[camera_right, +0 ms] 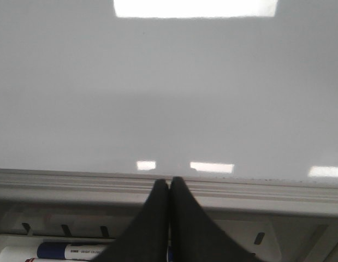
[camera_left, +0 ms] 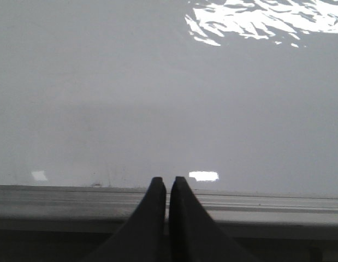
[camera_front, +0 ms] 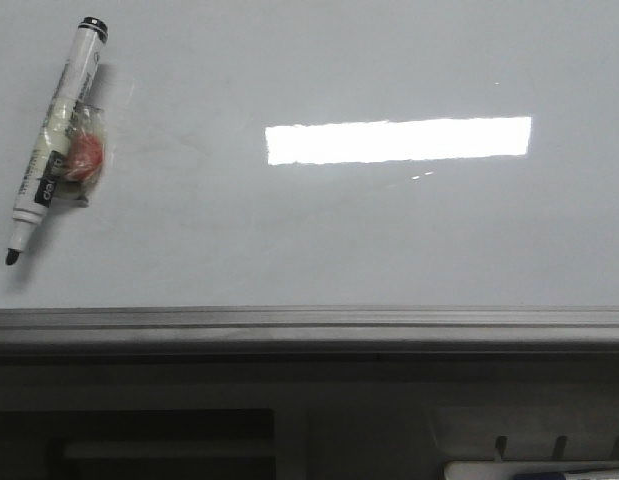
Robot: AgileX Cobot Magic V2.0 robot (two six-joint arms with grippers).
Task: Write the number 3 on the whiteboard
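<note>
Over in the upper left of the front frame there's a marker lying flat on the whiteboard, uncapped tip pointing down-left toward the near edge, butt end up toward the top of the frame. Its long axis runs steeply, leaning a bit to the right as it goes up. Some kind of small clear wrapper with a pinkish-red blob sits touching its right side, roughly mid-barrel.

No number 3 anywhere yet, the board's blank apart from the bright light reflection in the middle.

Neither arm shows in the front frame. In the wrist views, the left hand and the right hand both have their fingers pressed together with nothing between them, each parked over the grey edge strip at the board's near side. More markers sit in a tray below the right hand.

Since the marker's way off on the left, my guess is the left hand is the nearer one. It'd need to open up and turn to pinch across that slanted barrel, clear of the wrapper.
</note>
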